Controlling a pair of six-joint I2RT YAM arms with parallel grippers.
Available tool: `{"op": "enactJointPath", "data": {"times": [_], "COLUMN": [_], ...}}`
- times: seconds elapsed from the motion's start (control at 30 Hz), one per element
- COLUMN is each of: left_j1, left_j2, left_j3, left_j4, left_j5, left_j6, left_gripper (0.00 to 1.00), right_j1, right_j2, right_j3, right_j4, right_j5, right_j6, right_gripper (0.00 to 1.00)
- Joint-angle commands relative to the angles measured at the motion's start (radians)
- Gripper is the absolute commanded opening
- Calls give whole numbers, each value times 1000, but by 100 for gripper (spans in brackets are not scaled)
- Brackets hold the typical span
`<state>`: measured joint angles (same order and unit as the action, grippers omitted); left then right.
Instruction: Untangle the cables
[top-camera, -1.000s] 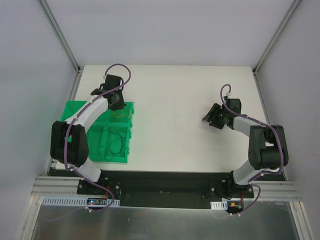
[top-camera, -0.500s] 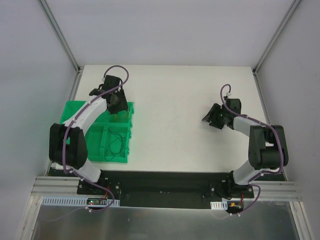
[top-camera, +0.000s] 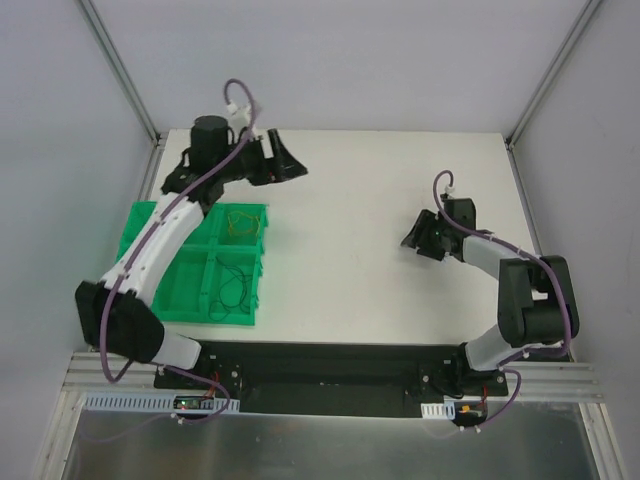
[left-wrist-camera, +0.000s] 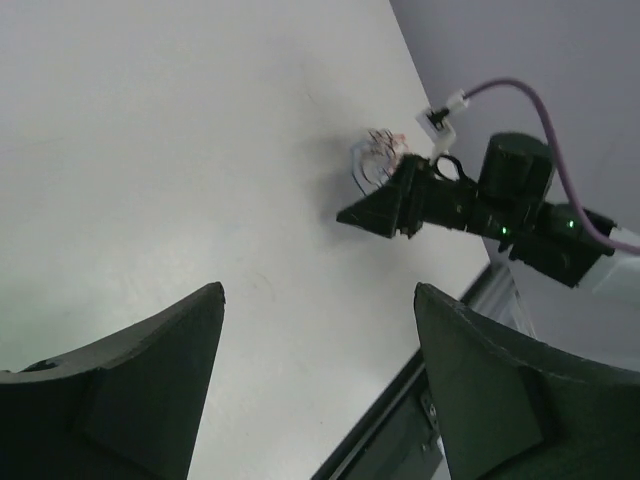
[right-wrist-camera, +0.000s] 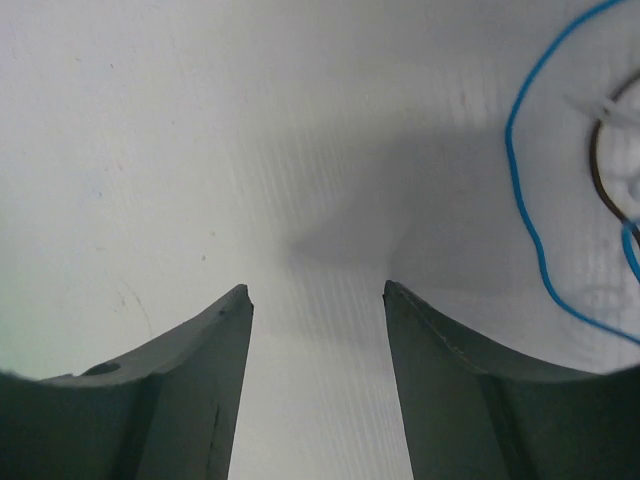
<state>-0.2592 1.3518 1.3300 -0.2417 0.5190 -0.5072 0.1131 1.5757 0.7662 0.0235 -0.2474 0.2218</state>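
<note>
A small wad of thin cables (left-wrist-camera: 375, 160) lies on the white table right beside my right gripper (left-wrist-camera: 360, 213), as seen from the left wrist. From the right wrist, a blue cable (right-wrist-camera: 530, 220) and a dark one (right-wrist-camera: 600, 180) curl at the right edge, outside my open right gripper (right-wrist-camera: 316, 288), which has only bare table between its fingers. My left gripper (top-camera: 290, 168) is raised above the table's back left, pointing right, and stands open (left-wrist-camera: 319, 291) and empty. A yellowish cable (top-camera: 240, 222) and a dark cable (top-camera: 235, 285) lie in the green bin (top-camera: 150, 222).
The green bin has several compartments and sits at the table's left, under the left arm. The right gripper (top-camera: 413, 240) hovers low over the table's right half. Grey walls and aluminium posts enclose the table on three sides.
My left gripper opened, rose out of the bin's back right compartment and swung back and to the right, leaving the yellowish cable in the bin. The right gripper shifted slightly left.
</note>
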Motion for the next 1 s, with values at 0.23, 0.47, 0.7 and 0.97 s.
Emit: {"op": "enactJointPath", "data": {"times": [0.23, 0.47, 0.7, 0.97], "left_j1": [-241, -264, -272, -275], "left_j2": [72, 36, 38, 50], "left_j3": [-60, -43, -38, -38], "left_j4": [12, -28, -28, -28], "left_j5": [218, 179, 216, 223], "left_j6": [137, 180, 167, 174], "left_gripper": [79, 79, 76, 66], "right_j1": [-160, -228, -225, -167], "right_j2": [-476, -445, -372, -178], "right_j3": [-93, -53, -105, -28], "right_j4": [-309, -402, -306, -212], "right_j5": [220, 183, 129, 177], "right_j6": [-12, -49, -44, 5], "right_gripper": [75, 68, 63, 56]}}
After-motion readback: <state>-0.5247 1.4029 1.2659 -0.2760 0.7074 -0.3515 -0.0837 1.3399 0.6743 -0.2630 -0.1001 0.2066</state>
